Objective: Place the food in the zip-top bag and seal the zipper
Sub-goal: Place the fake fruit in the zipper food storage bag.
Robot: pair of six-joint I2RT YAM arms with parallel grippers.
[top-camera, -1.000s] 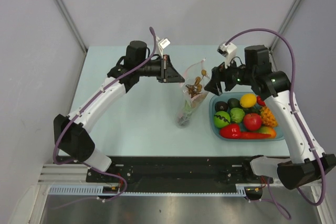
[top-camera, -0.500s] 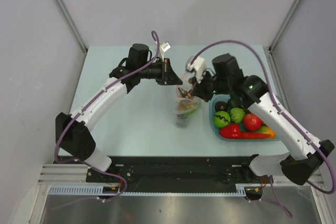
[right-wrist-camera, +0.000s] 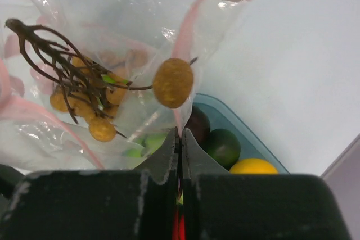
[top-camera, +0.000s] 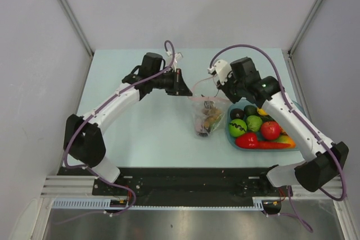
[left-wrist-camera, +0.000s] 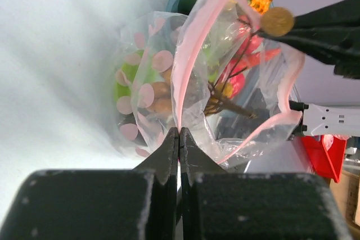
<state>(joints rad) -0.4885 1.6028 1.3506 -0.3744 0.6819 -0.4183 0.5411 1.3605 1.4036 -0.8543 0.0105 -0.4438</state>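
Note:
The clear zip-top bag (top-camera: 207, 115) hangs between both grippers with its mouth pulled open. Its pink zipper (left-wrist-camera: 188, 54) strip runs up from my left gripper (left-wrist-camera: 179, 132), which is shut on it. My right gripper (right-wrist-camera: 180, 134) is shut on the opposite side of the zipper (right-wrist-camera: 183, 43). Inside the bag lie a brown grape cluster (right-wrist-camera: 84, 99) and green pieces (left-wrist-camera: 125, 82). In the top view the left gripper (top-camera: 187, 89) and right gripper (top-camera: 220, 95) hold the bag's two upper corners. More food lies in the tray: a yellow lemon (right-wrist-camera: 253, 166), a green fruit (top-camera: 238, 127), a red tomato (top-camera: 270, 130).
The light blue tray (top-camera: 270, 149) sits right of the bag, under my right arm. It also holds a red pepper (top-camera: 253, 141) and dark fruits (right-wrist-camera: 222, 145). Grey walls close in the table on three sides.
My right gripper has turned at the bag's mouth and shut on its right edge. The mouth now stands stretched wider between the two grippers.

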